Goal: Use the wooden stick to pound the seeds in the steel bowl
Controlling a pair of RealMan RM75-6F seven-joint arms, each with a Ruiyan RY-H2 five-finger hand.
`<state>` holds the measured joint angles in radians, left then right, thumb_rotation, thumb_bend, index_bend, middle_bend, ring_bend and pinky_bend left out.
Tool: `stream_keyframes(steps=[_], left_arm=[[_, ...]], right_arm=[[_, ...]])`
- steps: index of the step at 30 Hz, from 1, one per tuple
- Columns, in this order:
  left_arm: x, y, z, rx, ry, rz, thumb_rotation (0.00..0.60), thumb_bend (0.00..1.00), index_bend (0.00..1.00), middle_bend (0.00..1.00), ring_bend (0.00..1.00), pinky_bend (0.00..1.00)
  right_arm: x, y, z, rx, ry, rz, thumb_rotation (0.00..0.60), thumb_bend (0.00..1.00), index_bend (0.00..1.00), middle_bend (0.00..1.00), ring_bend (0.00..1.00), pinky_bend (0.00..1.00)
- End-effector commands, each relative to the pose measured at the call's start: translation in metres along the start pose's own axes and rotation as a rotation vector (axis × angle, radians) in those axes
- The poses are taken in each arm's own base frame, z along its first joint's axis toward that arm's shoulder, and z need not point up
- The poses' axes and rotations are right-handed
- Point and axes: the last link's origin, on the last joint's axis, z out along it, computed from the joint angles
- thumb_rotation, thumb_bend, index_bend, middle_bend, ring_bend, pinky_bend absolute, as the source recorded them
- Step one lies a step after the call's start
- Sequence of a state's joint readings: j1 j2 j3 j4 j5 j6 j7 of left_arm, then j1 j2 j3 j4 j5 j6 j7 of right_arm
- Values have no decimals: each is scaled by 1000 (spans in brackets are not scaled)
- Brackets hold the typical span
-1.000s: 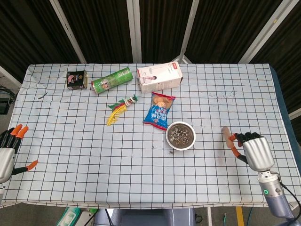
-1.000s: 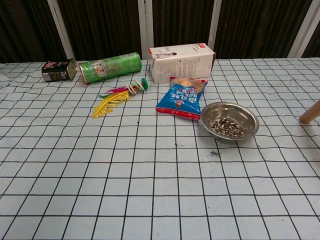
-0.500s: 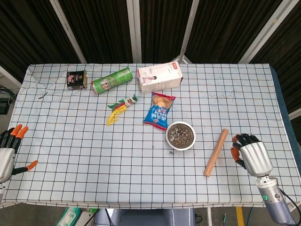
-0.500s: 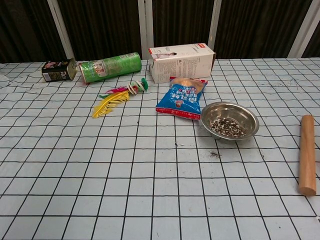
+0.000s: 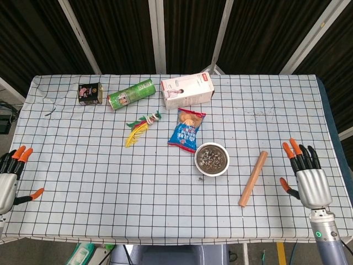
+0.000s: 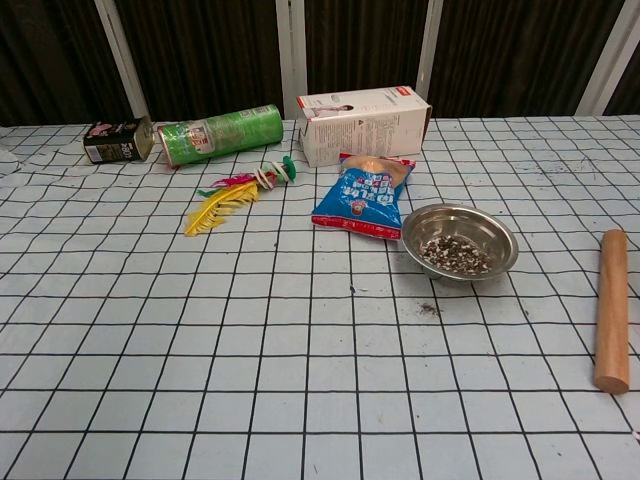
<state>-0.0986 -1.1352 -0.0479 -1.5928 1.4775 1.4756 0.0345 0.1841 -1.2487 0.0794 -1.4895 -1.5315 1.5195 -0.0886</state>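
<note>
You see a plain wooden stick (image 5: 253, 178) lying flat on the checked tablecloth, angled slightly, just right of the steel bowl (image 5: 212, 159) and not touching it. The round, shallow bowl sits upright, holding a scatter of dark and pale seeds (image 6: 456, 255); a few specks lie outside its rim.

The left hand (image 5: 6, 182) is cut off by the head view's edge; the small tin's (image 5: 90, 93) label is unreadable.

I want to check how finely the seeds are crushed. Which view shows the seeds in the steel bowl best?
The chest view: the seeds appear larger there, individual bits discernible inside the steel bowl. The head view looks straight down, showing only a small speckled patch.
</note>
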Motion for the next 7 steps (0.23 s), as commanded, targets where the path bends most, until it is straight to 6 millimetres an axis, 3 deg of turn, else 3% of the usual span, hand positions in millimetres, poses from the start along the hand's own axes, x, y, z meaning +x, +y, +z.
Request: stream_keyframes(steps=[1,7], left_arm=[[0,0,0,0,0,0,600,197,22,0,0,0],[0,0,0,-1,1,0,600,198,22,0,0,0]], right_arm=[[4,8,-7,-70,-43,35,600,287,0,0,0,0],[8,12,-9,-95,-39,34,600,286,0,0,0,0]])
